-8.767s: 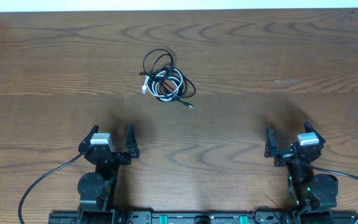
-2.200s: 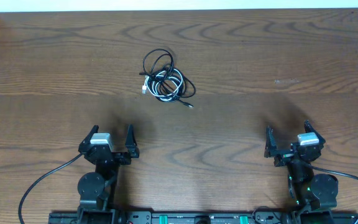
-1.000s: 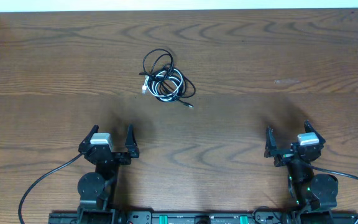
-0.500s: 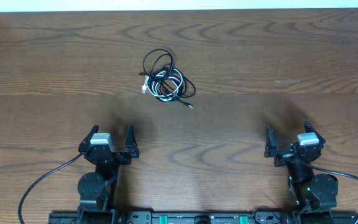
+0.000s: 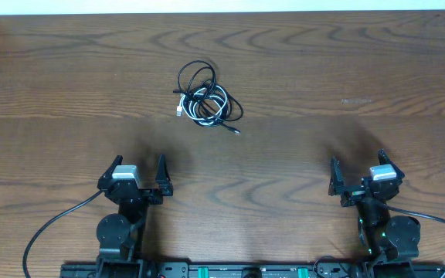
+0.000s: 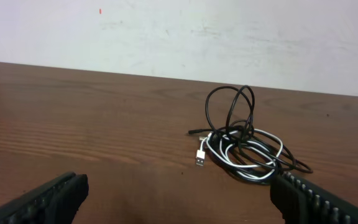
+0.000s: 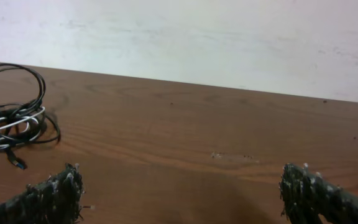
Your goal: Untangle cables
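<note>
The cables (image 5: 204,96) lie in one tangled heap on the wooden table, left of centre and toward the far side: a thin black cord looped over a white cord (image 6: 241,149) whose small plug end (image 6: 201,158) points toward me. The right wrist view catches the same heap of cables (image 7: 11,118) at its far left. My left gripper (image 5: 138,168) sits open near the front edge, well short of the heap, nothing between its fingers. My right gripper (image 5: 358,168) stands open at the front right, far from the cables.
A pale wall (image 6: 179,37) rises behind the table's far edge. Thin black wires (image 5: 52,228) run from the grippers and curve outward to the left and right. A faint scuff mark (image 7: 232,155) shows on the wood ahead of the right gripper.
</note>
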Available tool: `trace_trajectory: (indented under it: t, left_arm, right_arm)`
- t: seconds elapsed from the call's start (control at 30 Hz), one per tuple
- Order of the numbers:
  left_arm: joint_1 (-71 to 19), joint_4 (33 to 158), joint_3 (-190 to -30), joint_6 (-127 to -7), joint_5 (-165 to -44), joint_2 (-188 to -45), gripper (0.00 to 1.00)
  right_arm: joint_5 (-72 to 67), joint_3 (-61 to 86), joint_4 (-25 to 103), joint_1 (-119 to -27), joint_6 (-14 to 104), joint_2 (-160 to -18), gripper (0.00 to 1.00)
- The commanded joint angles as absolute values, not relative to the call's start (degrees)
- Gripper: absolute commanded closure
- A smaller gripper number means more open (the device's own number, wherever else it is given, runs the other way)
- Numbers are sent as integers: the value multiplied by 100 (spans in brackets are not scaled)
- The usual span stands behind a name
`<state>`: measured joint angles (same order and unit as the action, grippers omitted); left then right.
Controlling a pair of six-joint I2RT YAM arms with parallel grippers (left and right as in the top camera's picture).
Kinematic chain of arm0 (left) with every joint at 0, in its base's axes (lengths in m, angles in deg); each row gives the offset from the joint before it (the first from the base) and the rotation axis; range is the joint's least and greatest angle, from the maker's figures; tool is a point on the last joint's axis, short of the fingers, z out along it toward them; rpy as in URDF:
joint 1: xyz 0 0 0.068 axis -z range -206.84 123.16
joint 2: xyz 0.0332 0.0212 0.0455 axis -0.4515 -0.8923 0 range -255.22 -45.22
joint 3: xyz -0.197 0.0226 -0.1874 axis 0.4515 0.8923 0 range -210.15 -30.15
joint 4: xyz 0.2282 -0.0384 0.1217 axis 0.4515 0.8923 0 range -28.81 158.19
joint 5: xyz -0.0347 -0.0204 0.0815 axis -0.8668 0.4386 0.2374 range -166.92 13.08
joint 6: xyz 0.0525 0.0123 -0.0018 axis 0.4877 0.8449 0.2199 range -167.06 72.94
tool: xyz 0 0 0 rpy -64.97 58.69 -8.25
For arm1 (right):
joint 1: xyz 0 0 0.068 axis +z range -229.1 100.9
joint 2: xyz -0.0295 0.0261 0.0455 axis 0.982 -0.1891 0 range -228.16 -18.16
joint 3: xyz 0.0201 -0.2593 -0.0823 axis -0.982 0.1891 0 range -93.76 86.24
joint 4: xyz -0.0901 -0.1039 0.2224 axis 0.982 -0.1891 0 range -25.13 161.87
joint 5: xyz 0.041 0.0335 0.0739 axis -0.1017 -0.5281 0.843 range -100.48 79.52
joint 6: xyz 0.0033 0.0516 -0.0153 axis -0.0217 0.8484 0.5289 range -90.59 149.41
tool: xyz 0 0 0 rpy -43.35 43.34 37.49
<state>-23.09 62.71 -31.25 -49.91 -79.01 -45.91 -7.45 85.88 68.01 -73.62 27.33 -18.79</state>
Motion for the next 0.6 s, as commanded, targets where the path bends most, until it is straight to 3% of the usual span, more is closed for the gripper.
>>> trace_trajectory:
  t: [0.0, 0.23, 0.57]
  left_arm:
    - [-2329, 6258, -3042, -4836, -7428, -4556, 1]
    - [-2329, 5436, -3613, -4836, -7476, -4556, 1]
    - [-2329, 7139, -6275, -4665, -7472, -5227, 1]
  right_arm:
    - [-751, 8592, 6777, -7391, 2768, -1865, 1]
    - [-751, 8592, 6777, -7391, 2768, -1865, 1]
    - [-751, 8592, 6777, -7391, 2768, -1865, 1]
